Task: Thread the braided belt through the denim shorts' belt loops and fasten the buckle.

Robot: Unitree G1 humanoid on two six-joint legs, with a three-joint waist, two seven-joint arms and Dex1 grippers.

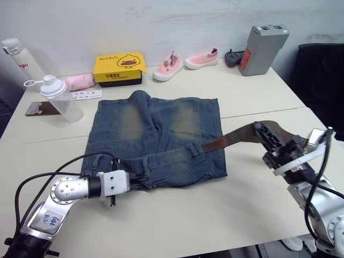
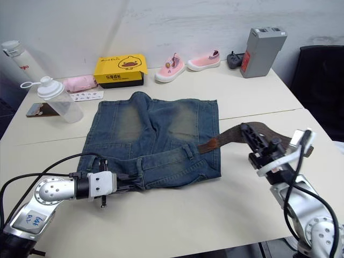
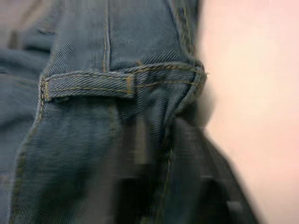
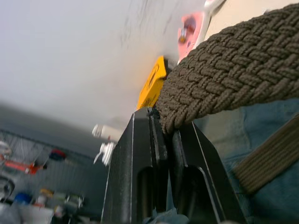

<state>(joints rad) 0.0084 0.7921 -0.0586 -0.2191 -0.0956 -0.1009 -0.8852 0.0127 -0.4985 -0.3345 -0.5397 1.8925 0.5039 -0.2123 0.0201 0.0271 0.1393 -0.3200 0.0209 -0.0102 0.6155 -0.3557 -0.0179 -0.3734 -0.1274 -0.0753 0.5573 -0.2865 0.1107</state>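
The faded blue denim shorts [image 1: 156, 134] lie flat on the table, waistband toward me. My left gripper [image 1: 133, 180] is at the waistband's left part, partly open and opening. Just beyond it, the left wrist view shows a belt loop [image 3: 88, 86]. To the right of the shorts, above the table, my right gripper [image 1: 264, 133] is shut on the braided belt [image 4: 233, 70]. From there the belt [image 1: 236, 135] runs down to its brown tip [image 1: 214, 144], at the waistband's right part by another loop [image 1: 194, 149]. The buckle is hidden.
Along the back stand a yellow box [image 1: 119, 69], two pink shoes [image 1: 167, 67], a grey block [image 1: 262, 49] and a white bottle [image 1: 16, 56]. A clear shaker cup [image 1: 62, 99] and a phone [image 1: 42, 108] sit left of the shorts. A black chair [image 1: 320, 80] stands at the right.
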